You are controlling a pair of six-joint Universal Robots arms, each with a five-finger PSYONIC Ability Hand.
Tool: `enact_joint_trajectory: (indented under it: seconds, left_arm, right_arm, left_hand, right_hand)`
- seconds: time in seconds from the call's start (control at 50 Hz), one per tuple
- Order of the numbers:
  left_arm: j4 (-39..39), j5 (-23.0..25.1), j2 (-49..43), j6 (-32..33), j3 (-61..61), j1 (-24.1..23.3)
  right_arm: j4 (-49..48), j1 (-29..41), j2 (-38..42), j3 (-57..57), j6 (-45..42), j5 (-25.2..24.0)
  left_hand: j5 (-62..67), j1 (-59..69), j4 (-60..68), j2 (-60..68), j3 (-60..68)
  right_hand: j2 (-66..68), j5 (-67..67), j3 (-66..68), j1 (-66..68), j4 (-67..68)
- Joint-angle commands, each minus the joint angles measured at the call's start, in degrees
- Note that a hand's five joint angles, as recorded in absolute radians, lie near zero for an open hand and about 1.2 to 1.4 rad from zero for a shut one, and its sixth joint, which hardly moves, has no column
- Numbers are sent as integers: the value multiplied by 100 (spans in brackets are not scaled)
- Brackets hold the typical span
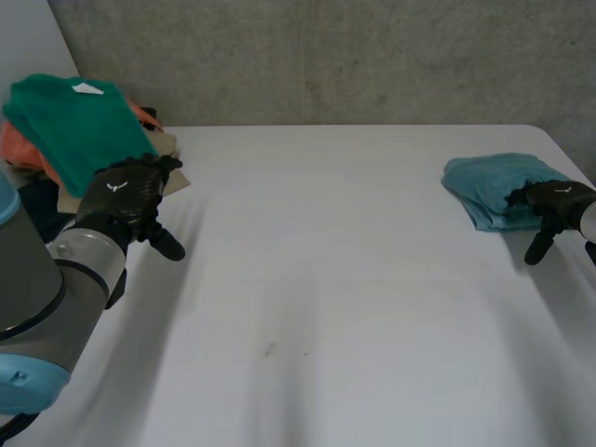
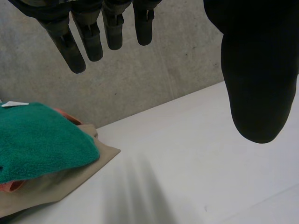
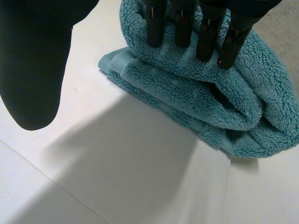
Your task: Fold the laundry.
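I see my right hand [image 1: 557,197] with straight fingers [image 3: 205,32] on top of the folded teal towel [image 3: 196,88] near the table's [image 1: 326,279] right edge, thumb [image 3: 32,70] spread clear. My left hand [image 1: 126,200] hangs relaxed and empty beside the laundry pile [image 1: 79,126].

Nothing in these views gives a legible word, number or brand name. The green towel [image 1: 74,126] on top of the laundry pile [image 1: 42,172] has a small white label [image 1: 88,88] at its far edge. Any print on it is too small to make out, and in the left wrist view it also looks blank. The back of the left hand [image 1: 121,200] carries a small white emblem [image 1: 116,186], a winged mark without letters. The back of the right hand [image 1: 557,199] carries a similar white mark.
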Motion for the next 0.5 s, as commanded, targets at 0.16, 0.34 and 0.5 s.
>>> enact_joint_trajectory:
  seconds: [0.16,0.34,0.5]
  left_arm:
    - [1,-3,8,0,0,-7]
    - [-8,-3,8,0,-9,-7]
    - [-8,-3,17,0,0,1]
  right_arm:
    - [39,-16,-191,105,7,-29]
    - [30,-16,-130,105,-28,-11]
    - [74,-15,-217,158,-1,6]
  left_hand:
    - [-287,-127,-176,-170,-224]
    - [-287,-127,-176,-170,-224]
    - [-287,-127,-176,-170,-224]
  right_hand:
    - [5753,5746,5907,5970,5815]
    - [-379,-386,-225,-162,-317]
    - [884,877,1038,1101,947]
